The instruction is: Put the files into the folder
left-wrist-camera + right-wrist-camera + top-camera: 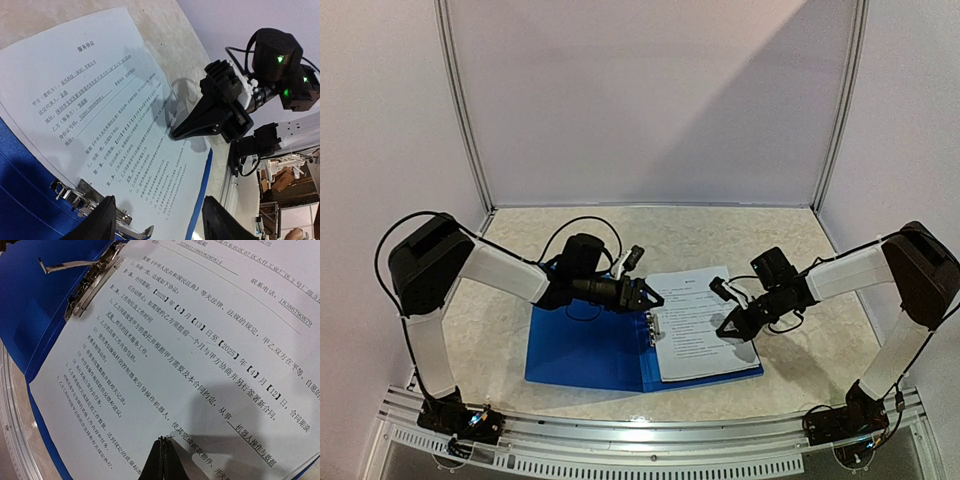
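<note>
The blue folder (582, 352) lies open on the table. A printed white file sheet (695, 325) lies on its right half, the top edge reaching past the folder. The metal spine clip (652, 328) stands raised at the sheet's left edge. My left gripper (645, 297) is open and empty, just above the clip (97, 200), with the sheet (95, 100) below. My right gripper (730, 330) is shut, its tip touching the sheet's right part (200, 365). In the right wrist view the shut right gripper (164, 450) rests on the text, with the clip (92, 282) and the folder (30, 315) beyond.
The table has a pale marbled top (650, 235), white walls with metal corner posts (465, 110), and a metal rail (650, 440) along the near edge. The right gripper (172, 134) shows in the left wrist view, pressing the sheet.
</note>
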### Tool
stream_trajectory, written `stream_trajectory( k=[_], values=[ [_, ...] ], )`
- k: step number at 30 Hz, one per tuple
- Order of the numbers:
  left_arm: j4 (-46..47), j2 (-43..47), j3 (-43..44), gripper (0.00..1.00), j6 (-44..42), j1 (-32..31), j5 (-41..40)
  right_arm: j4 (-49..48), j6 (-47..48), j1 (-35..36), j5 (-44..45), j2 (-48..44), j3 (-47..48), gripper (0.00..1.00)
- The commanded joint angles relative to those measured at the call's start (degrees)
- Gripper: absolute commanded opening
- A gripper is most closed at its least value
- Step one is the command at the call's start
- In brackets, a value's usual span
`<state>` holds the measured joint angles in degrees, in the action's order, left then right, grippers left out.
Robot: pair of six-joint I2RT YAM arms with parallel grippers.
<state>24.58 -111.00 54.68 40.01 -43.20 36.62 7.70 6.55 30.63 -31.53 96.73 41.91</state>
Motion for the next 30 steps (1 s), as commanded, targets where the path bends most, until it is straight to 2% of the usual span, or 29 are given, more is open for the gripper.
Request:
stream_trajectory(
  k=[1, 8, 17, 25, 30],
  values=[
    [-6.09, 3.14, 2.28, 0.61, -4.32, -0.83, -2.36, 3.88, 0.74, -0.08, 1.53, 0.27, 0.33, 0.02],
    [-26.71, 3.01, 16.34, 0.63, -12.2, 0.33, -9.25, 5.86, 1.75, -0.12, 0.86, -5.1, 3.95, 0.03],
    [-54.38, 1.83, 42.11, 0.66, -19.76, 0.82, -21.85, 14.59, 4.89, -0.07, -1.18, -9.74, 14.81, 0.11],
    [-60.48, 2.58, 45.09, 0.67, -21.09, 1.01, -30.69, 20.57, 9.32, -0.05, 1.14, -12.21, 20.63, 0.21],
    [-63.75, -0.21, 48.2, 0.66, -21.59, 1.01, -36.42, 22.58, 13.36, -0.13, 2.1, -14.18, 21.13, 0.34]
  ],
)
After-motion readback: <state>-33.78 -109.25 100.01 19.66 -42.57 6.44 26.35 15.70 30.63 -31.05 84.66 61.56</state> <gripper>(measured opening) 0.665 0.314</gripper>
